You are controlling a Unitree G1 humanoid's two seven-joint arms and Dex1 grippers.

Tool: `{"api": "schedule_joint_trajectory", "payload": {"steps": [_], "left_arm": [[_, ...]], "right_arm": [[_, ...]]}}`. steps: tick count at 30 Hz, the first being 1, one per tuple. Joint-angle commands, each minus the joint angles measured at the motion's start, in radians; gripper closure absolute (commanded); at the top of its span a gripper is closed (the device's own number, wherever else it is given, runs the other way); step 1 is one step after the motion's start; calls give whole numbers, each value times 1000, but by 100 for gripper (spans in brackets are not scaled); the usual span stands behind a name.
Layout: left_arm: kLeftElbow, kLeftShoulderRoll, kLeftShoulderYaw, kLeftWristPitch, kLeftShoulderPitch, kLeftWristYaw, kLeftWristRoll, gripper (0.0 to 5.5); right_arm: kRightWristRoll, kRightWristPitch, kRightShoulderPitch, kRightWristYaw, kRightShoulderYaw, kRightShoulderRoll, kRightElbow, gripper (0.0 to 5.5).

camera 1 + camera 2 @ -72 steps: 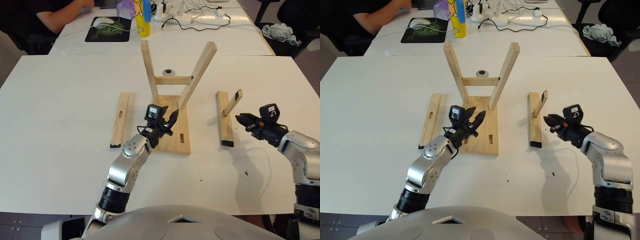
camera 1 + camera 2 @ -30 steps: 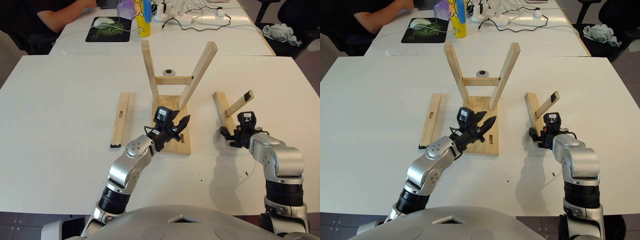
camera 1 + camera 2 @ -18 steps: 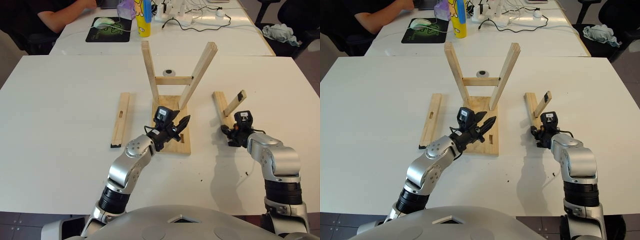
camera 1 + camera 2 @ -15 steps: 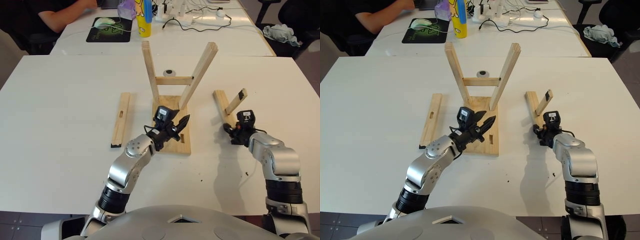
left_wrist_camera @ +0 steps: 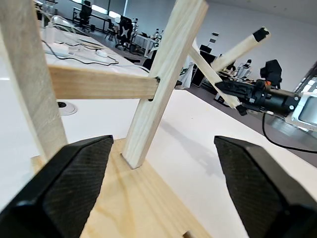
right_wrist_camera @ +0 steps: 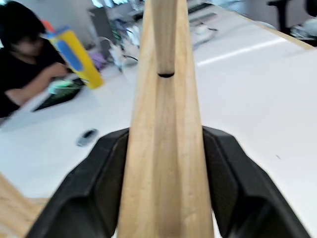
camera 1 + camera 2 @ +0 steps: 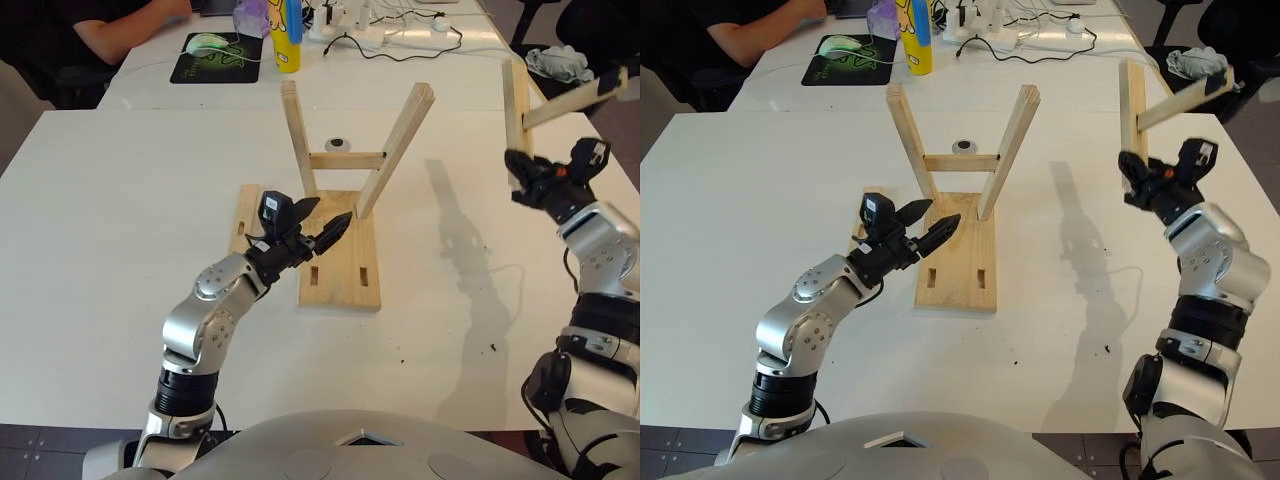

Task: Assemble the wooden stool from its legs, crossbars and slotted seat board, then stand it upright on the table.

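The slotted seat board (image 7: pixel 340 262) lies flat mid-table with two legs (image 7: pixel 400 140) joined by a crossbar (image 7: pixel 347 160) standing in its far end. A loose leg (image 7: pixel 246 203) lies just left of the board, partly hidden by my left arm. My left gripper (image 7: pixel 322 216) hovers open over the board's left edge; its pads (image 5: pixel 74 183) frame the near leg (image 5: pixel 168 74). High at the right, my right gripper (image 7: pixel 525 180) is shut on another leg (image 7: pixel 516 105) with a crossbar (image 7: pixel 575 97) sticking out. That leg (image 6: pixel 166 124) sits between its fingers (image 6: pixel 106 183).
A small dark round disc (image 7: pixel 338 145) lies behind the standing legs. On the far table stand a yellow bottle (image 7: pixel 287 35), a mouse pad (image 7: pixel 215 57) and cables. The white table (image 7: pixel 120 220) has bare room left and right of the board.
My right gripper has lifted the leg with its crossbar off the table, up and toward the far right. My left gripper has shifted left, staying open.
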State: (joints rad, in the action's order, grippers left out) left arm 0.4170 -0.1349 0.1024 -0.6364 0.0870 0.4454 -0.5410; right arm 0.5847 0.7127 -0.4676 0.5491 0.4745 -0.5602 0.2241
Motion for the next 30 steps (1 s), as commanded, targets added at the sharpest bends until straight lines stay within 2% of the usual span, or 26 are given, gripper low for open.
{"api": "schedule_joint_trajectory", "payload": {"steps": [1, 6, 10, 15, 19, 30], "left_arm": [[20, -41, -76, -67, 54, 44, -119, 100], [27, -60, -157, -143, 97, 57, -287, 19], [51, -74, -209, -209, 100, 47, -443, 10], [65, -105, -283, -296, 104, -14, -749, 10], [33, -161, -291, -336, 167, -37, -960, 10], [-13, -243, -226, -326, 220, -29, -954, 10]], "right_arm": [[202, 160, -115, 141, 38, -81, -78, 342], [535, 459, -124, 313, 83, -195, -208, 342], [671, 582, -74, 428, 46, -268, -302, 342], [635, 560, -50, 528, -120, -258, -350, 342], [640, 535, 44, 538, -141, -247, -417, 342], [644, 509, 155, 594, -203, -257, -477, 342]]}}
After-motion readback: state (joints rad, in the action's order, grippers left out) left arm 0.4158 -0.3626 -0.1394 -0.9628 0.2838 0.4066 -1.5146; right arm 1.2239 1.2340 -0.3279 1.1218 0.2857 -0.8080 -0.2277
